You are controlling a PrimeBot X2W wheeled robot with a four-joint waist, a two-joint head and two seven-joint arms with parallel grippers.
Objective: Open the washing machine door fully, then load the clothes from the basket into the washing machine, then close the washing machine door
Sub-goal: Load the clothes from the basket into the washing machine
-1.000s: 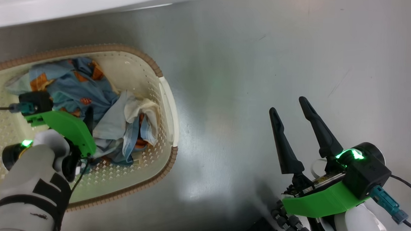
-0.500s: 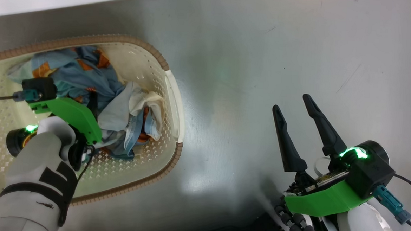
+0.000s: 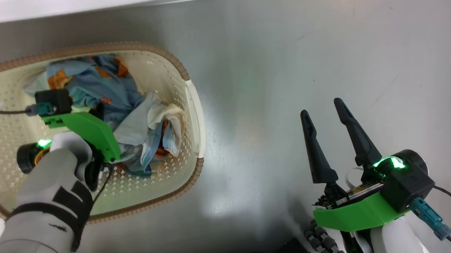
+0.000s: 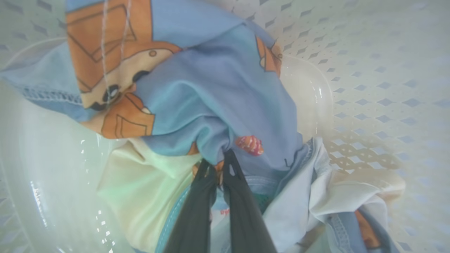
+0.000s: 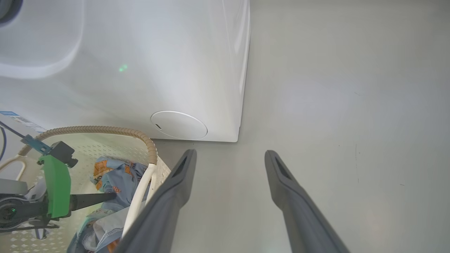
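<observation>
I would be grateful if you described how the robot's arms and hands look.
The left hand and right hand each have two long, tapering dark fingers. Behind them sits a bright green bracket carrying a black camera block with a glowing green light and a teal cable plug. The forearms are pale grey; the left bears black bands.

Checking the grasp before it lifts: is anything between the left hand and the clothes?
Nothing visible. The left hand is pinched shut on the blue fabric of the clothes, inside the basket.
</observation>
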